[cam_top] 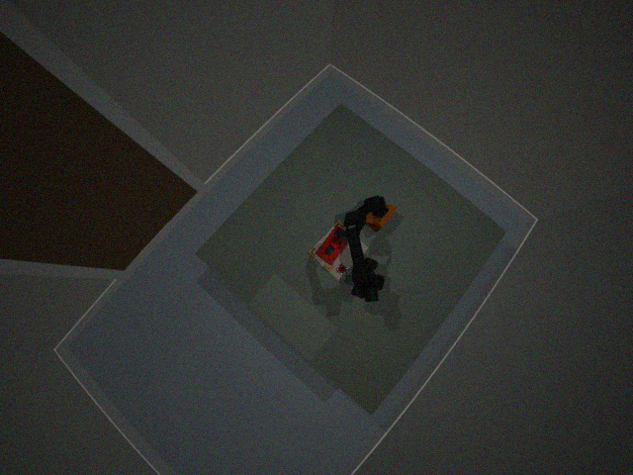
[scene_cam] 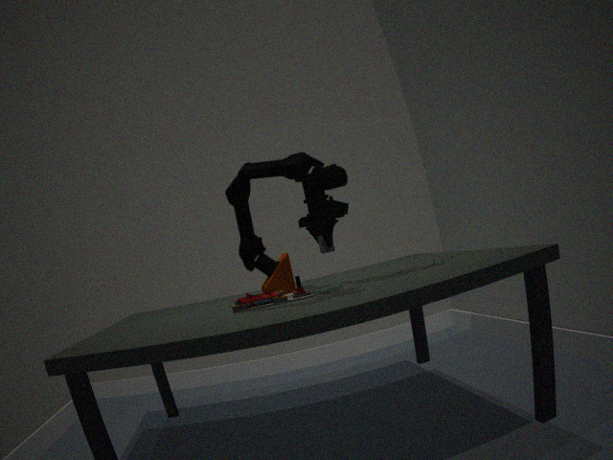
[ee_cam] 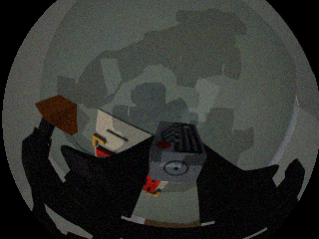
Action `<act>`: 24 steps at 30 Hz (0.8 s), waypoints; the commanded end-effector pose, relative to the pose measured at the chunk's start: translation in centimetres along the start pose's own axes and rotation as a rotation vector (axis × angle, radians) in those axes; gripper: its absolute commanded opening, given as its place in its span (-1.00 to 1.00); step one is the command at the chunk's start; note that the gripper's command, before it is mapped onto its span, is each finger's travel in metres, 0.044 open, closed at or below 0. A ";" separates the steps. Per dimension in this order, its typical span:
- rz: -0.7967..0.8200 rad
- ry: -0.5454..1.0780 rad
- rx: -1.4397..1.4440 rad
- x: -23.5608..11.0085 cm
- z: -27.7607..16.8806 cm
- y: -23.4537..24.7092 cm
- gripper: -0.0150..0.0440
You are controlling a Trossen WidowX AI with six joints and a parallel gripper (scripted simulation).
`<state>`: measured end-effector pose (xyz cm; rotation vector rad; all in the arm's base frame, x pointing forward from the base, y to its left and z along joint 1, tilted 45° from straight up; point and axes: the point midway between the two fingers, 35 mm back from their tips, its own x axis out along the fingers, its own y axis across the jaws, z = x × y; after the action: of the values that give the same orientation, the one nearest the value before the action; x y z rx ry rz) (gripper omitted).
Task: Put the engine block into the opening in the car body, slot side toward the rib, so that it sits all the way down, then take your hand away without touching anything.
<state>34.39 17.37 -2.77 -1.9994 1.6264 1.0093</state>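
My gripper (scene_cam: 326, 246) (ee_cam: 175, 141) is shut on the grey engine block and holds it well above the table. The block (scene_cam: 323, 241) (ee_cam: 177, 167) shows dark grooves and a dark red spot on one face and a round ring on another. The car body (cam_top: 330, 250) (scene_cam: 257, 299) (ee_cam: 113, 125) lies flat on the table, a pale plate with a red part and orange corners. In the top view the gripper is to the lower right of it. Arm and fingers cover part of the car body; I cannot make out the opening or the rib.
An orange wedge (cam_top: 390, 211) (scene_cam: 281, 278) (ee_cam: 60, 114) stands by the arm's base, close to the car body. A small red piece (cam_top: 341, 268) with a dark upright post (scene_cam: 298, 282) is at one end of the car body. Arm shadows fall on the table (cam_top: 286, 204) (scene_cam: 148, 329).
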 end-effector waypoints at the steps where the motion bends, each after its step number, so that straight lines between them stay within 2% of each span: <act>1: -0.001 0.003 -0.132 0.1 0.0 0.0 -0.49; 11: 0.000 0.004 -0.318 1.2 0.0 0.0 -0.49; 24: 0.000 0.005 -0.323 3.7 0.0 0.0 -0.49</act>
<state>34.74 15.36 -4.95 -2.1967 1.5403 1.3348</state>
